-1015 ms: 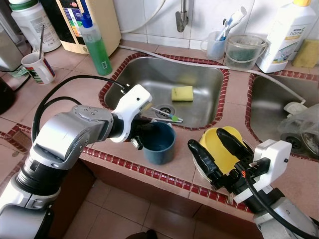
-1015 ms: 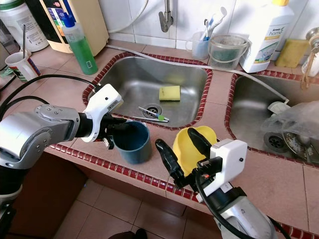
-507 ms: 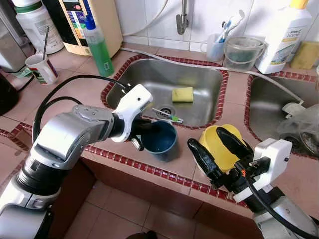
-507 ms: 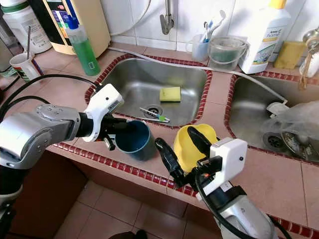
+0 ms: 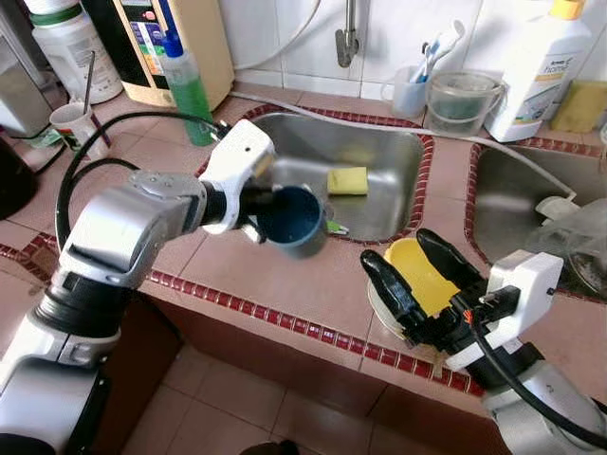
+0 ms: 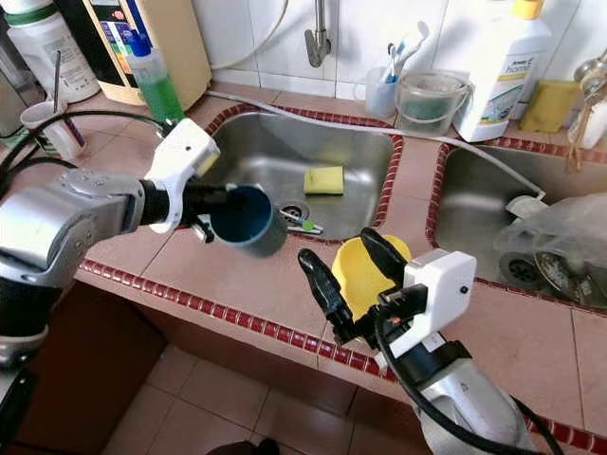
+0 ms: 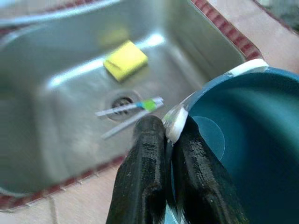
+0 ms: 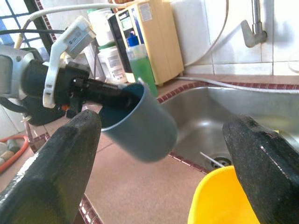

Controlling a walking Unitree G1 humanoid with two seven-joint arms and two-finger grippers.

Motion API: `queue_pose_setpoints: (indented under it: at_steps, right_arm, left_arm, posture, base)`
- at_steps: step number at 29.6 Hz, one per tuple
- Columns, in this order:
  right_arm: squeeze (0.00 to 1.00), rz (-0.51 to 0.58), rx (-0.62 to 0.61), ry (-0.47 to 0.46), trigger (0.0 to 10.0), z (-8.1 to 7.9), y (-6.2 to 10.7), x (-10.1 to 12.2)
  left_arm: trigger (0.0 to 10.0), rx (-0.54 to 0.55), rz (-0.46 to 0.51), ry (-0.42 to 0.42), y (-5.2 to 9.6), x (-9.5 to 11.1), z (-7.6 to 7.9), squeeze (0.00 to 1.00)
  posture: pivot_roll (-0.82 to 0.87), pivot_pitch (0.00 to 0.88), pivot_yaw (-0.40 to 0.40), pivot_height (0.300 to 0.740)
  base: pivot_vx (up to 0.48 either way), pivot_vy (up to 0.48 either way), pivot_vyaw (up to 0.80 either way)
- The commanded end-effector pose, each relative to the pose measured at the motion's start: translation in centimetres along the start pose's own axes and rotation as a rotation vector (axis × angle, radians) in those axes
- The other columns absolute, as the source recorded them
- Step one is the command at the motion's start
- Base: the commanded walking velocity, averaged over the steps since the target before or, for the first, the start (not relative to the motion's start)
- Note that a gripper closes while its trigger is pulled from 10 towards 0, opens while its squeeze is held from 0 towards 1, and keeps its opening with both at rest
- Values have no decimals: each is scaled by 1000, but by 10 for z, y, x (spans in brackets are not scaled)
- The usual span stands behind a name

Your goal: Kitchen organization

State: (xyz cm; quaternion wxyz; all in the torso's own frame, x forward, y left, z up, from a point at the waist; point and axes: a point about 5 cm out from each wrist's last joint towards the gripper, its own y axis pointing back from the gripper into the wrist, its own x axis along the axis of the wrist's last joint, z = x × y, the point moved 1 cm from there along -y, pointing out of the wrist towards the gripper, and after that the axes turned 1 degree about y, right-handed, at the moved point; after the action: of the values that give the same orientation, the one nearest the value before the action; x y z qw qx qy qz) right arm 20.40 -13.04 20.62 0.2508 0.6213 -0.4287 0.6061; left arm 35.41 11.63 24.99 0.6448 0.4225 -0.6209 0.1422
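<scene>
Up off the tiled surface (image 5: 285, 284) came the blue cup (image 5: 292, 218) in that half second; earlier it had stood near the front edge, and now it hung in the air, tipped on its side over the near rim of the sink (image 5: 379, 156). The left hand (image 7: 169, 135) had it pinched by the rim, one finger inside the wall and one outside, closed tight on it. The right hand (image 5: 411, 277) sat low over the surface with its fingers spread wide on either side of the yellow cup (image 5: 420, 284), not closed on anything.

To my eye the blue cup looked like light, stiff plastic, empty, and smooth enough to swivel in a rim pinch if swung fast. A hold on the rim seemed the only sensible place, since the body looked too wide for those fingers.

Down in the basin lay a yellow sponge (image 5: 347, 180) and a toothbrush (image 7: 131, 106) beside the drain, so the middle was taken but the sides were free. The red tile border (image 5: 256, 313) marked the drop to the floor. Along the back stood a green soap bottle (image 5: 186, 87), a holder of toothbrushes (image 5: 413, 87) and a white detergent jug (image 5: 537, 66), leaving the front stretch of surface as the roomiest place to move.
</scene>
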Motion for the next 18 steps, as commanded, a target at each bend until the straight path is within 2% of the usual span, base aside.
queue_pose_setpoints:
  at_steps: [1, 2, 3, 5, 6, 8, 10, 11, 15, 17, 18]
  right_arm:
    - [0, 8, 16, 0, 10000, -2, -1, 1]
    - [0, 16, 18, 0, 10000, -2, -4, 2]
    - [0, 18, 19, 0, 10000, -2, -4, 2]
    - [0, 31, 20, 6, 10000, -2, -8, 4]
    - [0, 31, 20, 6, 10000, -2, -8, 4]
    - [0, 47, 9, 15, 10000, 0, -12, 6]
    - [0, 75, -11, 24, 10000, 3, -18, 9]
    - [0, 92, -29, 34, 10000, 5, -22, 12]
    - [0, 113, -63, 60, 10000, 9, -29, 14]
    - [0, 161, -171, 93, 10000, 19, -42, 18]
    - [0, 164, -182, 103, 10000, 20, -43, 18]
  left_arm:
    - [4902, 48, 87, -16, 4, 16, -8, 0]
    - [10000, 66, 205, -39, 2, 27, -8, 0]
    - [10000, 72, 232, -39, 1, 29, -9, 0]
    - [10000, 84, 319, 34, -3, 36, -8, 0]
    - [10000, 84, 319, 34, -3, 36, -8, 0]
    - [10000, 88, 396, 93, -5, 40, -6, 0]
    - [10000, 85, 478, 91, -6, 44, -2, 0]
    - [10000, 117, 539, 84, -6, 47, 0, 0]
    - [10000, 133, 607, 122, -8, 46, 2, 0]
    - [10000, 172, 657, 193, -8, 33, 7, 0]
    - [10000, 171, 662, 202, -8, 32, 9, 0]
  posture:
    - [11, 100, 82, 740]
    - [12, 98, 80, 740]
    - [12, 98, 80, 740]
    - [8, 94, 73, 740]
    - [8, 94, 73, 740]
    - [6, 93, 71, 740]
    - [7, 92, 69, 740]
    - [7, 90, 67, 740]
    - [1, 86, 64, 740]
    - [-1, 82, 63, 740]
    - [-1, 82, 63, 740]
  base:
    - [0, 0, 0]
    - [0, 0, 0]
    - [0, 0, 0]
    - [0, 0, 0]
    - [0, 0, 0]
    - [0, 0, 0]
    - [0, 0, 0]
    - [0, 0, 0]
    - [0, 0, 0]
    - [0, 0, 0]
    - [0, 0, 0]
